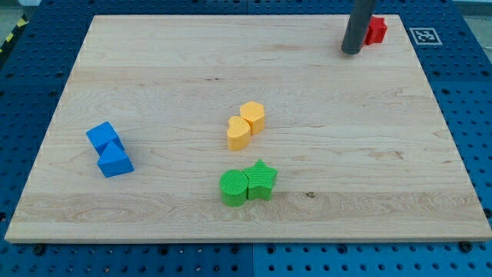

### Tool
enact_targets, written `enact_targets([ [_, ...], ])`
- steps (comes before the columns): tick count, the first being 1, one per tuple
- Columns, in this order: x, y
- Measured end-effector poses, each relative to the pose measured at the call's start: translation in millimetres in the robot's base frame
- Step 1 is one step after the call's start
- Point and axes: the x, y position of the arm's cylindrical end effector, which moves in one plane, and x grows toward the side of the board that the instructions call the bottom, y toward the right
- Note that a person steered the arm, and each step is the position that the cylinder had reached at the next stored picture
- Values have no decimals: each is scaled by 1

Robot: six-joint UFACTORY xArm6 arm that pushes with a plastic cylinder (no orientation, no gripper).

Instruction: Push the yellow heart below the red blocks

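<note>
A pale wooden worktop [154, 69] on blue pegboard. My tip [351, 51], no pincer to report, stands at the top-right corner beside a red block [377, 30]; the yellow heart [239, 133] lies mid-worktop, down-left.

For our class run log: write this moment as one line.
my tip: top right, beside red block | yellow heart: centre, touching yellow hexagon | push: not started

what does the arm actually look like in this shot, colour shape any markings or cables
Only the end of the arm shows: a straight, round rod, dark grey and matte, with plain sides and a flat-cut lower end, my tip. It runs out of the view's top, so the arm above is unseen. No cables, labels or markings are visible on it. My tip is just left of the red block.
</note>
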Motion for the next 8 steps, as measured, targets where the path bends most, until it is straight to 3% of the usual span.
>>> enact_targets([
  [2,-22,17],
  [3,-6,-15],
  [6,104,-246],
  [7,166,-290],
  [8,201,-290],
])
